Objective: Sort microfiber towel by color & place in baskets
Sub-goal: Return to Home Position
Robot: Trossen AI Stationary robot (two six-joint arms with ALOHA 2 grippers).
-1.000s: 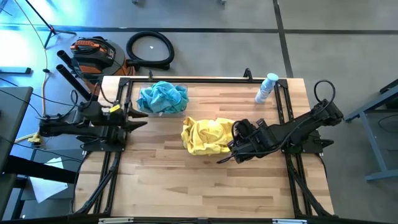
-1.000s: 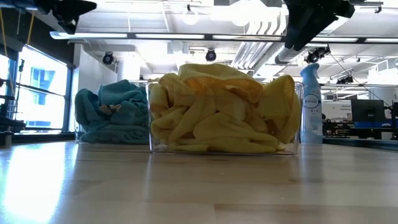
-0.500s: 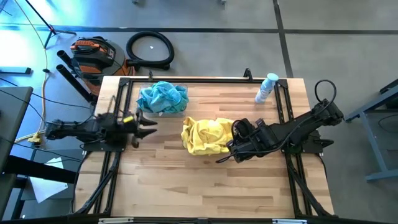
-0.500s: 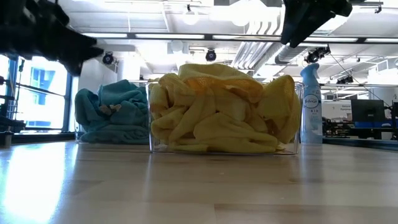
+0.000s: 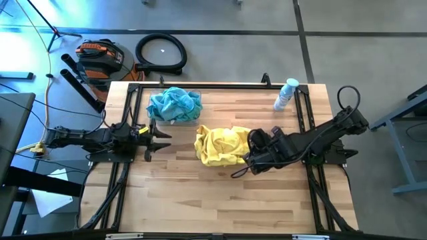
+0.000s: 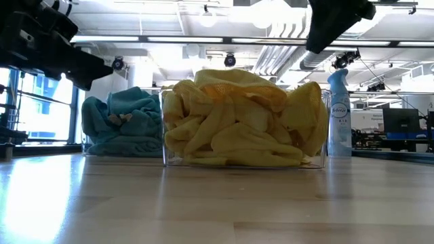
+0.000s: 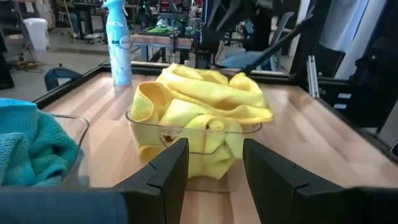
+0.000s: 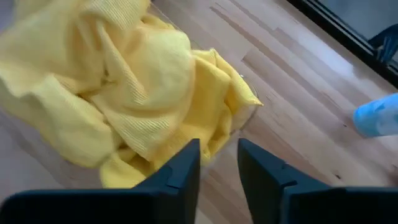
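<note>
Left hand (image 5: 160, 139) hangs over the counter's (image 5: 200, 197) left edge, fingers apart, empty. Teal towels (image 5: 175, 103) are heaped in the back basket (image 7: 79, 122) and yellow towels (image 5: 220, 145) in the middle basket (image 6: 203, 161); none loose. Right hand (image 5: 252, 148) hovers just beside the yellow heap, fingers apart, empty. Spray bottle (image 5: 287, 93) stands far right. Sorting looks done; step is homing. Next: lift the right hand clear without snagging cloth, retract both arms.

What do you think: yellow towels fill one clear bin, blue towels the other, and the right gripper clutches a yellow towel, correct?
Only the gripper part is wrong. The right wrist view shows the right gripper open and empty above the yellow towels. Those do fill one clear bin, blue towels the other.
</note>
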